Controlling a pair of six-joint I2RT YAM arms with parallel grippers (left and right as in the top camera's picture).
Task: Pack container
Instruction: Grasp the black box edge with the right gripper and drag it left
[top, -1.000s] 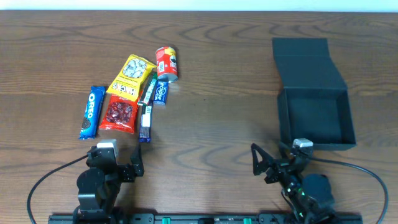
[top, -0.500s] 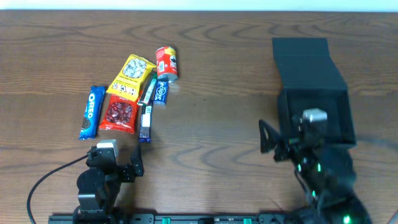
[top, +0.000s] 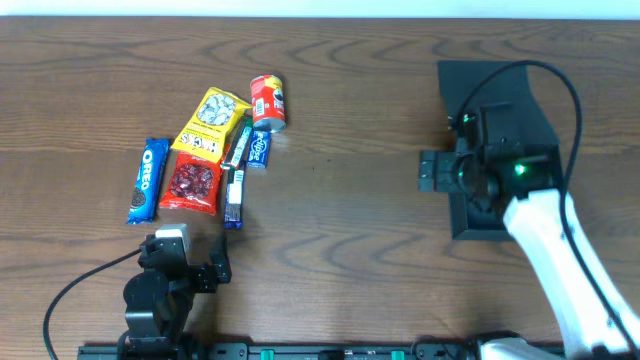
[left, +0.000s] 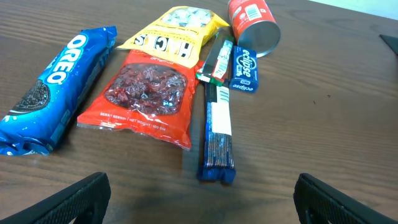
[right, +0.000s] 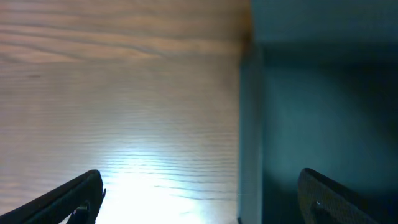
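Seven snacks, none packed, clustered on left of table (top: 340, 220): Oreo pack (top: 148, 180), red dried-fruit bag (top: 192, 184), yellow bag (top: 212, 122), red can (top: 268, 102), Eclipse gum (top: 259, 148), green stick (top: 237, 143), dark blue bar (top: 234, 197).
Container (top: 455, 85): right side, lid flapped back; no snack seen inside, part hidden by arm.
Right gripper (top: 432, 171): jaws wide, empty, straddling container's left wall.
Left gripper (left: 199, 205): jaws wide, empty, just short of snacks.
Progress, as judged: nil. Every item left to move; lid left to close.
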